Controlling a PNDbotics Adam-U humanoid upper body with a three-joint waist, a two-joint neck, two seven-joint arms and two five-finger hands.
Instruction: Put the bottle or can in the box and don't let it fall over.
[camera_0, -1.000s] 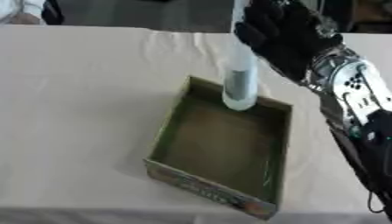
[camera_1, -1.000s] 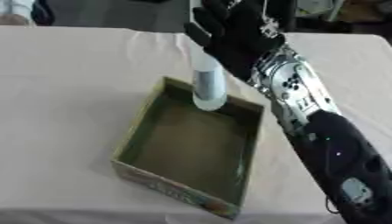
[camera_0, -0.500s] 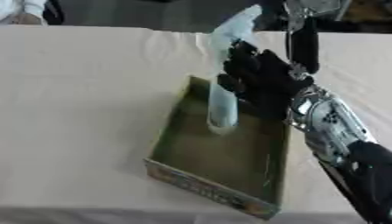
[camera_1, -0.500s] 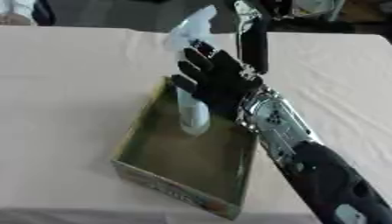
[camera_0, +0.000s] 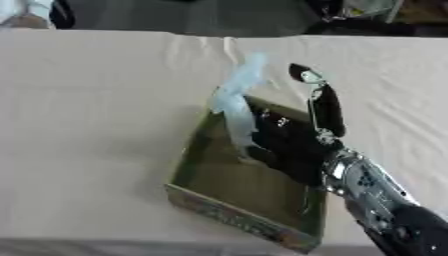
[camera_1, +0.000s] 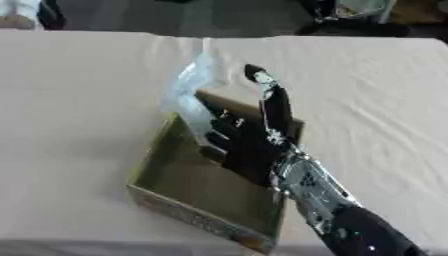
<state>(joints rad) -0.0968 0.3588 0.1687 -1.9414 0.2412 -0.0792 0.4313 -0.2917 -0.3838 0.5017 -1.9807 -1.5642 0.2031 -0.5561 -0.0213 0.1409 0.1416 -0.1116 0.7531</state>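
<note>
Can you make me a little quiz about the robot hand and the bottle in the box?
1. True or false: the clear plastic bottle stands on the cream tablecloth outside the shallow cardboard box.
2. Which hand is beside the bottle? A) the robot's black right hand B) its left hand
3. Fill in: the bottle's top tilts toward the ____ edge of the table.

Key:
1. False; its base is inside the box.
2. A
3. far

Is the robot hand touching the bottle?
Touching. In the left eye view the right robot hand has fingers against the blurred, tilted bottle inside the box.
</note>
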